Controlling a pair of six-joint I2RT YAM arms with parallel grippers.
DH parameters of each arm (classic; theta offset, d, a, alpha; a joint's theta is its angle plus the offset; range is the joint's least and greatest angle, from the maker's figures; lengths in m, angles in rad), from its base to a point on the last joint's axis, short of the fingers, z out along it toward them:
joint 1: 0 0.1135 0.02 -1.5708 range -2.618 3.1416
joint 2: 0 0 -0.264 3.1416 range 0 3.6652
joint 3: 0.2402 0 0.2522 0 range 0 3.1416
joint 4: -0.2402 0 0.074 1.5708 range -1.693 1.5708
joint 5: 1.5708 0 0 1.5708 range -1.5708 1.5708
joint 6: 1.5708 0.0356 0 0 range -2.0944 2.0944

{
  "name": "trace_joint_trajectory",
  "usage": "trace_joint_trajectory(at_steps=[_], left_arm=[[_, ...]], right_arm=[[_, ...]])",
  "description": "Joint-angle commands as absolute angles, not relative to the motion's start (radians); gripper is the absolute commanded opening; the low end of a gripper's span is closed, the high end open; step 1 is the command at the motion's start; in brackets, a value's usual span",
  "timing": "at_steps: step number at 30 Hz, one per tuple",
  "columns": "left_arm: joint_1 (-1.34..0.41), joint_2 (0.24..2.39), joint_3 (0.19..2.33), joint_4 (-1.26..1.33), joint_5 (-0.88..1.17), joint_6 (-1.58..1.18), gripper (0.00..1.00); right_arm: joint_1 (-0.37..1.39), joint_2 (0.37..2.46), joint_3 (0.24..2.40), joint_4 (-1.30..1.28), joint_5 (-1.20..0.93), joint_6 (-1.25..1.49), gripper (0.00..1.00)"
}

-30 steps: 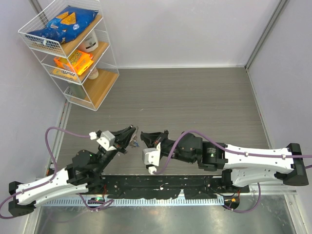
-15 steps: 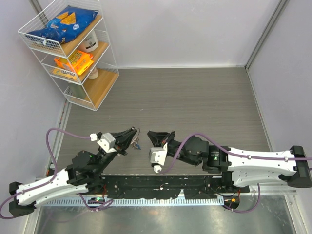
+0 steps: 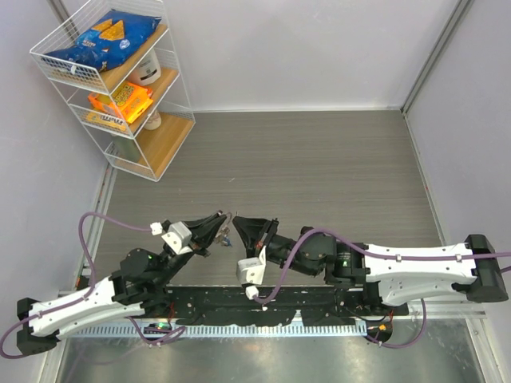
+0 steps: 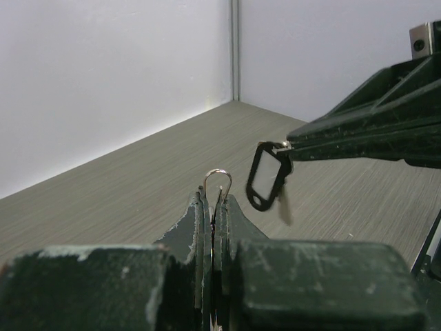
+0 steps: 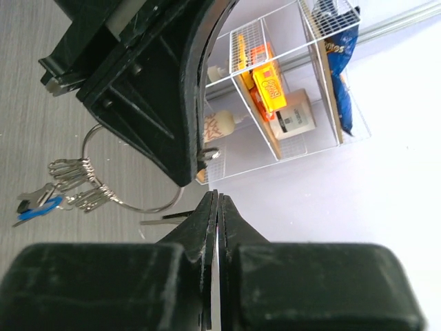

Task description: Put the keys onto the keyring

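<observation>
Left gripper (image 4: 213, 203) is pressed together on the keyring (image 4: 218, 174); only the top of the wire loop pokes above the jaws, centre of the left wrist view. In the right wrist view the rest of the ring hangs at left of centre with a bunch of keys (image 5: 72, 172) threaded on it, one with a blue tag (image 5: 34, 207) at lower left

Right gripper (image 5: 213, 207) is also pressed together, with a thin flat key (image 5: 164, 220) sticking out of its tip. From the left wrist a dark tag (image 4: 265, 185) dangles at that tip, just right of the loop and not touching it

In the top view both grippers meet nose to nose at lower centre, above the bench (image 3: 319, 159)

Handling, my read: ring is light, springy wire, and slick. Grip it well away from the split end so the coil can open. Keys are stiff, thin and light, and swing freely. Pinch the flat of the head and leave the hole clear. Main risk is the key twisting in the pads
</observation>
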State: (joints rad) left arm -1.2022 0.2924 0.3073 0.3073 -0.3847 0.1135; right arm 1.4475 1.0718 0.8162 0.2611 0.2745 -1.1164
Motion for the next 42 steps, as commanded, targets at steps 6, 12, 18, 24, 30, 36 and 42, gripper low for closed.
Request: trace_joint_trajectory(at_steps=[6, 12, 18, 24, 30, 36, 42], left_arm=[[-1.201, 0.281, 0.287, 0.429, -0.341, 0.166, 0.0], [-1.204, 0.262, 0.281, 0.43, -0.333, 0.167, 0.0], [-1.204, 0.265, 0.278, 0.433, -0.301, 0.175, 0.0], [-1.204, 0.259, 0.272, 0.437, -0.261, 0.186, 0.0], [-1.203, 0.259, 0.261, 0.452, -0.224, 0.192, 0.0], [-1.201, 0.258, 0.256, 0.463, -0.196, 0.195, 0.0], [-1.203, 0.247, 0.255, 0.465, -0.192, 0.195, 0.0]], right_arm=[[1.482, 1.111, 0.81, 0.388, 0.281, -1.307, 0.06], [1.511, 1.108, 0.729, 0.477, 0.298, -1.393, 0.06], [1.558, 1.12, 0.658, 0.593, 0.376, -1.528, 0.06], [1.577, 1.16, 0.629, 0.696, 0.437, -1.66, 0.05], [1.582, 1.184, 0.618, 0.759, 0.468, -1.739, 0.06], [1.598, 1.203, 0.62, 0.804, 0.482, -1.789, 0.06], [1.606, 1.203, 0.633, 0.805, 0.476, -1.79, 0.06]])
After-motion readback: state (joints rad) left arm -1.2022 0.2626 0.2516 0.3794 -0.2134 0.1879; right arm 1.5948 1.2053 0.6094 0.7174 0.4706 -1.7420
